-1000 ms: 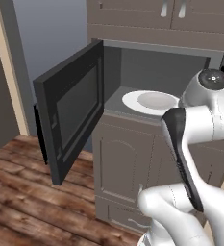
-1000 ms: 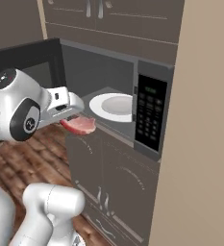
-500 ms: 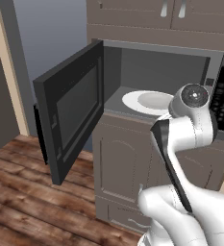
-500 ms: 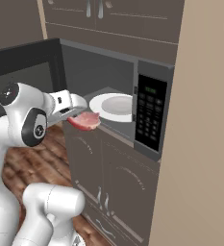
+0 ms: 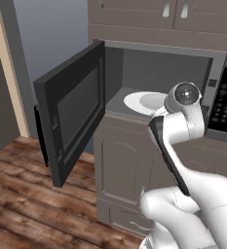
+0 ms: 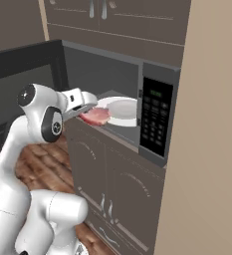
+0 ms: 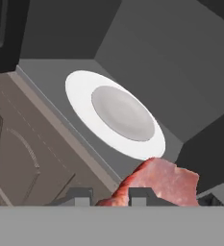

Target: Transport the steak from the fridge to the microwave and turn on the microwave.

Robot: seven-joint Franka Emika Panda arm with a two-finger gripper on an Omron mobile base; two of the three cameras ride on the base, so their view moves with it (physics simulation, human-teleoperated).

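The microwave (image 6: 155,119) stands with its door (image 5: 73,112) swung wide to the left, and its white turntable plate (image 6: 120,109) lies bare inside. My gripper (image 6: 87,105) is shut on the steak (image 6: 96,116), a red-pink slab held at the cavity's front edge, just short of the plate. In the hand view the steak (image 7: 164,185) hangs at the lower right between my fingertips (image 7: 80,195), with the plate (image 7: 116,113) ahead and the cavity's dark walls around it. In the left base view my own arm covers the gripper. The fridge is out of view.
The black keypad panel (image 5: 226,104) sits right of the cavity. Grey cabinet doors (image 6: 107,184) run below the microwave and upper cabinets (image 5: 173,14) above. A tall beige panel (image 6: 212,149) closes off the right side. Wooden floor (image 5: 32,199) lies to the left.
My arm has reached forward and to the right with the steak, bringing it from in front of the cabinet up to the microwave's opening. The grip is unchanged.
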